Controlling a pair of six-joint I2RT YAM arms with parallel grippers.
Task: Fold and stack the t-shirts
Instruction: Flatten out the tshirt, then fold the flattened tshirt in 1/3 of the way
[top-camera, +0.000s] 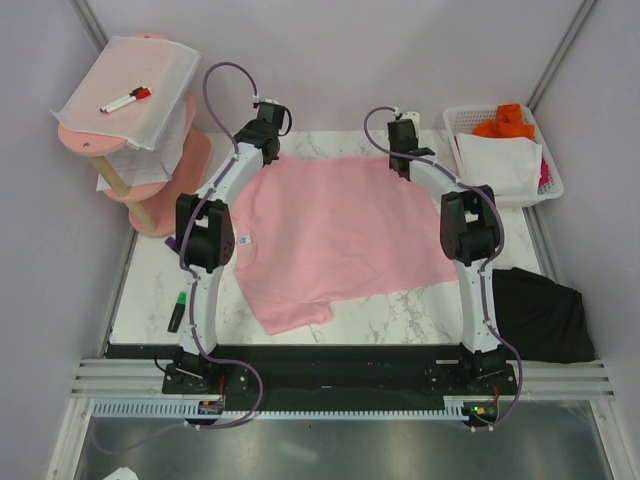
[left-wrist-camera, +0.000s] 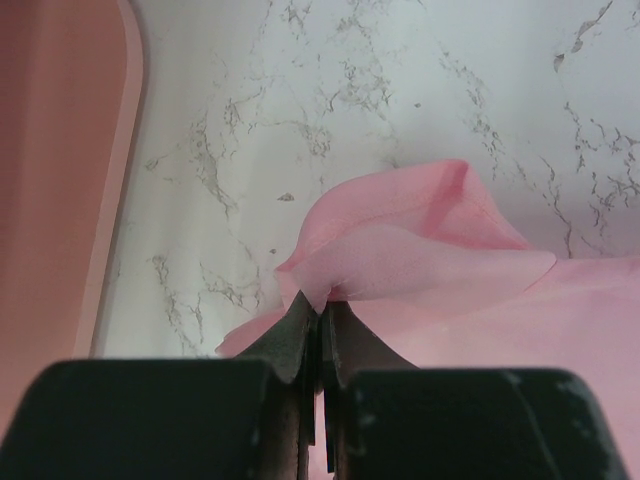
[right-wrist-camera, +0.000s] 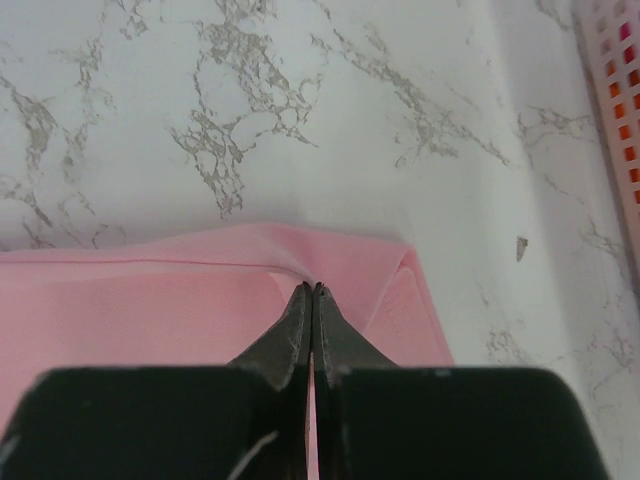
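Observation:
The light pink t-shirt (top-camera: 330, 235) lies spread on the marble table, a small white tag at its left edge. My left gripper (top-camera: 262, 150) is shut on the shirt's far left corner; the left wrist view shows pink cloth (left-wrist-camera: 420, 250) bunched up between its closed tips (left-wrist-camera: 322, 308). My right gripper (top-camera: 403, 160) is shut on the far right corner; the right wrist view shows the pink hem (right-wrist-camera: 200, 300) pinched at its tips (right-wrist-camera: 312, 290). The black t-shirt (top-camera: 545, 315) lies folded at the table's near right corner.
A pink tiered stand (top-camera: 140, 130) at the back left carries a white mesh sheet (top-camera: 125, 90) and a red marker (top-camera: 126, 99). A white basket (top-camera: 505, 150) with white and orange cloth stands at the back right. A green marker (top-camera: 177, 310) lies near the left edge.

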